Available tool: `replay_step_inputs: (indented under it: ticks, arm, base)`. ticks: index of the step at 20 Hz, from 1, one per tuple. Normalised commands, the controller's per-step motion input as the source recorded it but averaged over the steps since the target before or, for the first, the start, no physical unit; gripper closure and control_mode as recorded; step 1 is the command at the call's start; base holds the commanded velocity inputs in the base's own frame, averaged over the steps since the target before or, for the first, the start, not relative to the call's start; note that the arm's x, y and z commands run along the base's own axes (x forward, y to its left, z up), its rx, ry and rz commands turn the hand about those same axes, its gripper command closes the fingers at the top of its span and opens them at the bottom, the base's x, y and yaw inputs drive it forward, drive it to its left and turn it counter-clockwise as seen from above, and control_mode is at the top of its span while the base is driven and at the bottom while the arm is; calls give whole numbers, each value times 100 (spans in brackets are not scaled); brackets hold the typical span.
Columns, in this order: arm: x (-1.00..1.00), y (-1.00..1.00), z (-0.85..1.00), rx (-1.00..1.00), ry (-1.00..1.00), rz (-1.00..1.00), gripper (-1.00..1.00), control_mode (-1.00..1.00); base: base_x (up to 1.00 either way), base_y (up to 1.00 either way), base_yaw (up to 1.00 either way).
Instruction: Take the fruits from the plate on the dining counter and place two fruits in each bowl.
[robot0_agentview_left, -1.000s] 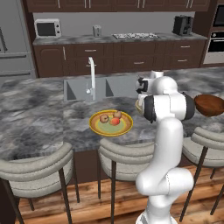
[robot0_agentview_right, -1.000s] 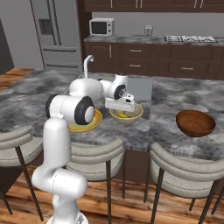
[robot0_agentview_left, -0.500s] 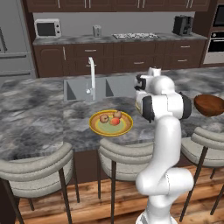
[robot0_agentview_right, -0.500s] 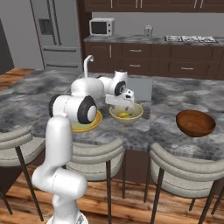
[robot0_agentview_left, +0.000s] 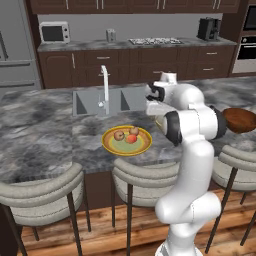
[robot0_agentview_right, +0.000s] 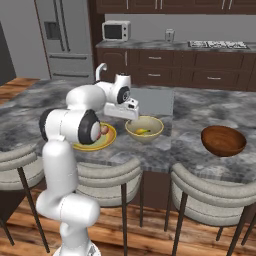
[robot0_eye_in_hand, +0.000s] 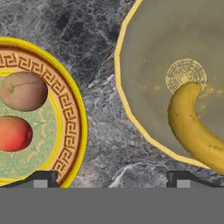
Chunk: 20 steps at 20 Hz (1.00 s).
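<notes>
The yellow-rimmed plate (robot0_eye_in_hand: 65, 131) lies at the left of the hand view with a brownish fruit (robot0_eye_in_hand: 24, 91) and a red fruit (robot0_eye_in_hand: 13, 133) on it. In the left base view the plate (robot0_agentview_left: 111, 147) also carries an orange-red fruit (robot0_agentview_left: 134, 131). The cream bowl (robot0_eye_in_hand: 148, 65) stands just right of the plate, and the yellow banana (robot0_eye_in_hand: 192, 127) lies inside it. My gripper (robot0_eye_in_hand: 111, 179) hovers open above the strip of dining counter (robot0_eye_in_hand: 105, 131) between plate and bowl, nothing between its fingers. The dark wooden bowl (robot0_agentview_right: 223, 140) stands empty farther right.
The sink (robot0_agentview_left: 92, 102) with its white tap (robot0_agentview_left: 105, 85) is set into the counter just behind the plate. Padded stools (robot0_agentview_left: 145, 175) line the counter's near edge. My own arm (robot0_agentview_left: 192, 125) hides most of the cream bowl in the left base view.
My gripper has opened over the cream bowl and let the banana go; the banana now lies in the bowl. The hand has lifted slightly.
</notes>
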Motion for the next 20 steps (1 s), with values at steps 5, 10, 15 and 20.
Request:
replay_step_inputs:
  ticks: [5,10,15,20]
  arm:
    - [-52,100,0,0,0,1,-100,-100]
    - [4,73,-3,0,-3,0,-100,-100]
    - [20,51,-27,0,-1,0,-100,-100]
    - [18,42,-18,0,0,0,-100,-100]
  base:
    - [0,0,0]
    - [0,0,0]
    - [0,0,0]
    - [0,0,0]
